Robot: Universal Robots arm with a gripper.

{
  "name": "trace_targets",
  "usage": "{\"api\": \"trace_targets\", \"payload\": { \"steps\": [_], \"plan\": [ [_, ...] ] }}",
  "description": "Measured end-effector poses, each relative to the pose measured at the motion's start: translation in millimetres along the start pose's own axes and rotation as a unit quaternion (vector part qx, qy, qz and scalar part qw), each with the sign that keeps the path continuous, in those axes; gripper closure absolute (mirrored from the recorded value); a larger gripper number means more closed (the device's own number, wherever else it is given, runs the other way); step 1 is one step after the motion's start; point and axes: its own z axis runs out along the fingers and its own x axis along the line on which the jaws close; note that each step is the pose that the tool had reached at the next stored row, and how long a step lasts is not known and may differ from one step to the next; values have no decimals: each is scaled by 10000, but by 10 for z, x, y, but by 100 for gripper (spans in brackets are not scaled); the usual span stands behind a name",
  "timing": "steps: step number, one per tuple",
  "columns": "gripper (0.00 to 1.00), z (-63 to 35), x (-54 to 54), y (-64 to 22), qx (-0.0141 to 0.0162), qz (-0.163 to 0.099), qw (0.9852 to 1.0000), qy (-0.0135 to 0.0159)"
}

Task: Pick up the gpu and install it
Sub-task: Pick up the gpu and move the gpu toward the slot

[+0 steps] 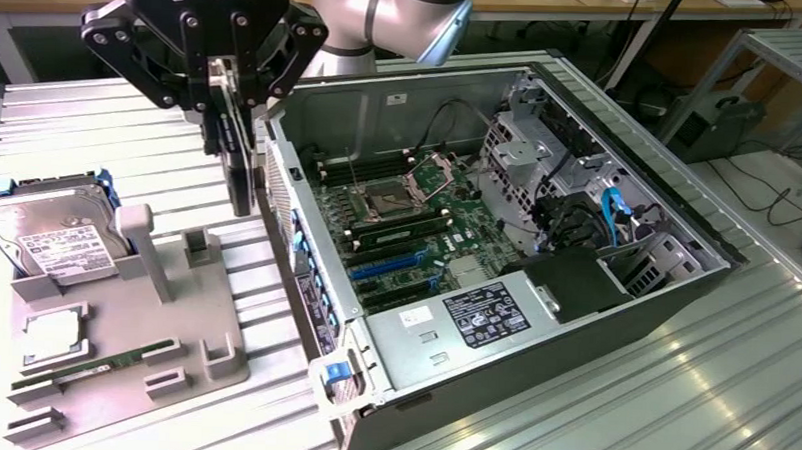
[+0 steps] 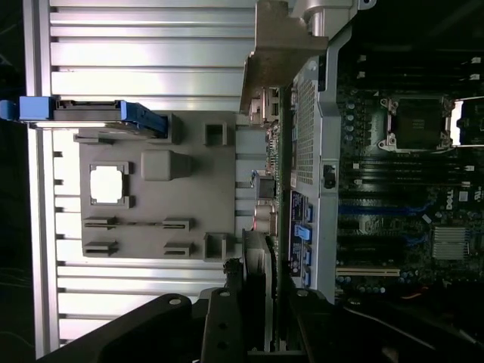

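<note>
My gripper (image 1: 233,84) hangs at the upper part of the exterior view's left, shut on the gpu (image 1: 239,159). The card is a thin dark board held on edge, pointing down, in the air between the grey parts tray (image 1: 224,349) and the open computer case (image 1: 530,380). It sits just outside the case's near wall. In the wrist view the gpu (image 2: 274,189) runs edge-on away from my gripper (image 2: 257,302), with its pale metal bracket (image 2: 283,53) at the far end. The motherboard (image 1: 428,236) lies in the case with blue expansion slots (image 1: 387,267).
The grey tray holds a hard drive (image 1: 53,238) in a blue bracket, a square processor (image 1: 53,331) and a green RAM stick (image 1: 83,367). The case has cables and a drive cage (image 1: 602,212) on the exterior view's right. Ribbed metal tabletop (image 1: 689,395) surrounds everything.
</note>
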Motion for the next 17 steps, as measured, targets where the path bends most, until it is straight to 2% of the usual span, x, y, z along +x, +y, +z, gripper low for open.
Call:
{"api": "trace_targets", "payload": {
  "steps": [17],
  "plan": [
    [73,-3,-200,-3,0,0,10000,1]
  ]
}}
